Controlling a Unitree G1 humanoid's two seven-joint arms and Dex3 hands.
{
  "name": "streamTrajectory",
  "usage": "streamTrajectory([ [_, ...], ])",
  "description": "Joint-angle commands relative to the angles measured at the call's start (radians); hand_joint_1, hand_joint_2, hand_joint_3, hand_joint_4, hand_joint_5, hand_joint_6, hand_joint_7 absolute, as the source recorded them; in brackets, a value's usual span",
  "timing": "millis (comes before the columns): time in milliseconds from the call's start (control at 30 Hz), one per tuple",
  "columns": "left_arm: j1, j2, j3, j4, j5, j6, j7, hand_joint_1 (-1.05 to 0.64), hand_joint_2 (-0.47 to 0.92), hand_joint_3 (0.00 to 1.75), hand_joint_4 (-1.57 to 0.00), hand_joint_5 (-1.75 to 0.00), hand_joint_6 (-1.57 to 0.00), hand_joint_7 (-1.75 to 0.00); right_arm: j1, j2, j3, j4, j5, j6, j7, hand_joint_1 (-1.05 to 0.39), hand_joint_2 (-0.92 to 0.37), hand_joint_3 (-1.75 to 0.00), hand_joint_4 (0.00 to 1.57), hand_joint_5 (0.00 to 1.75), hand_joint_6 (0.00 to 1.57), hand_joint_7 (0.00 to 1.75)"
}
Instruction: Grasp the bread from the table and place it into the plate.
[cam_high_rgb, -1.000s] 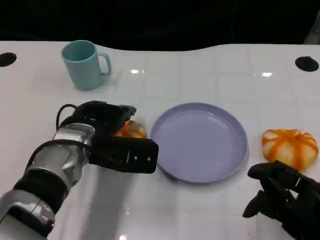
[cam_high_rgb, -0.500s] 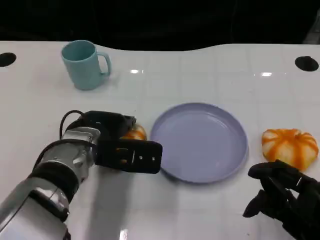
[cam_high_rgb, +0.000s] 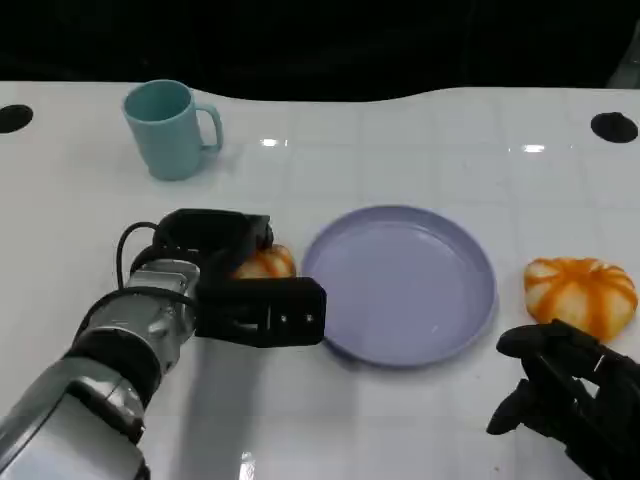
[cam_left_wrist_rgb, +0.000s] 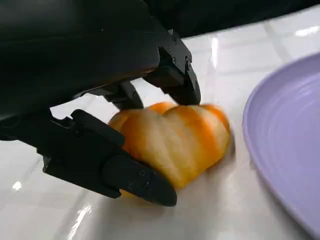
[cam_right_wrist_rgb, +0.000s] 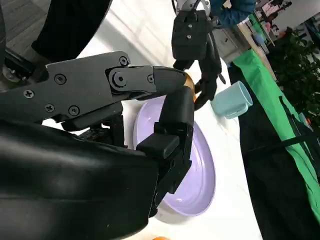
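Closing on: the bread (cam_left_wrist_rgb: 172, 142), which we see lying on the surface (cam_high_rgb: 400, 150) just left of the plate (cam_high_rgb: 400, 285), between the fingers of our left hand (cam_high_rgb: 235, 280).
Left hand: our fingers (cam_left_wrist_rgb: 125, 177) sit on either side of the bread and touch it, one low in front and others behind; we judge the grip formed or nearly so, with the bread not yet lifted.
Right hand: our right hand (cam_high_rgb: 565, 390) rests near the surface's front right corner, fingers curled, holding nothing.
Bread's lie: its long side runs roughly toward the plate's near rim, the closest end just beside the rim without clearly touching.
Key relation: the plate lies directly to the right of the held bread, so we judge the coming move to be a short lift and a shift rightward over the rim; the left hand is clearly the nearer one.
Other things: a second bun (cam_high_rgb: 580, 295) sits right of the plate, beyond our right hand; a cup (cam_high_rgb: 165, 130) stands toward the far left corner.
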Motion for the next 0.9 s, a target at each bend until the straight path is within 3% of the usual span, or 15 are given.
streamTrajectory([
  [33, 0.014, 0.019, 0.087, 0.007, -0.091, -0.058, 0.080, -0.27, 0.92, 0.25, -0.80, -1.74, -0.60, -1.61, 0.000, -0.016, -0.018, 0.003, 0.001, -0.012, 0.006, -0.46, -0.92, -0.30, 0.59, 1.46, 0.51, 1.16],
  [67, 0.014, 0.023, 0.114, 0.002, -0.118, -0.075, 0.087, -0.26, 0.92, 0.27, -0.80, -1.75, -0.58, -1.66, -0.002, -0.016, -0.019, 0.006, 0.003, -0.009, 0.005, -0.46, -0.92, -0.30, 0.59, 1.46, 0.51, 1.16],
  [133, 0.011, 0.028, 0.140, -0.001, -0.148, -0.097, 0.086, -0.20, 0.88, 0.48, -0.82, -1.75, -0.60, -1.73, -0.005, -0.016, -0.022, 0.007, 0.005, -0.003, 0.001, -0.47, -0.92, -0.28, 0.60, 1.46, 0.52, 1.17],
  [200, 0.007, 0.034, 0.166, -0.008, -0.178, -0.115, 0.075, -0.20, 0.75, 0.78, -0.82, -1.75, -0.62, -1.74, -0.008, -0.020, -0.023, 0.014, 0.005, -0.004, 0.008, -0.46, -0.92, -0.28, 0.59, 1.46, 0.51, 1.17],
  [233, 0.006, 0.035, 0.172, -0.010, -0.185, -0.119, 0.071, -0.21, 0.73, 0.83, -0.82, -1.75, -0.63, -1.74, -0.009, -0.021, -0.023, 0.017, 0.005, -0.005, 0.011, -0.46, -0.92, -0.28, 0.59, 1.46, 0.51, 1.17],
  [467, -0.011, 0.037, 0.231, -0.069, -0.251, -0.108, 0.030, -0.22, 0.67, 0.90, -0.83, -1.75, -0.62, -1.75, -0.014, -0.018, -0.029, 0.024, 0.018, 0.006, 0.015, -0.45, -0.92, -0.27, 0.59, 1.46, 0.51, 1.16],
  [600, -0.013, 0.033, 0.295, -0.140, -0.329, -0.111, -0.031, -0.17, 0.55, 1.11, -0.82, -1.75, -0.63, -1.75, -0.015, -0.015, -0.028, 0.014, 0.015, 0.020, -0.001, -0.46, -0.92, -0.25, 0.60, 1.46, 0.53, 1.16],
  [733, -0.004, 0.035, 0.300, -0.164, -0.335, -0.101, -0.046, -0.16, 0.53, 1.14, -0.81, -1.75, -0.64, -1.75, -0.015, -0.015, -0.028, 0.013, 0.015, 0.022, -0.004, -0.46, -0.92, -0.25, 0.60, 1.45, 0.53, 1.16],
  [900, -0.019, 0.038, 0.271, -0.263, -0.320, -0.201, -0.093, -0.06, 0.50, 1.13, -0.76, -1.75, -0.64, -1.75, -0.017, -0.017, -0.027, 0.021, 0.011, 0.007, 0.011, -0.46, -0.92, -0.29, 0.59, 1.46, 0.52, 1.16],
])
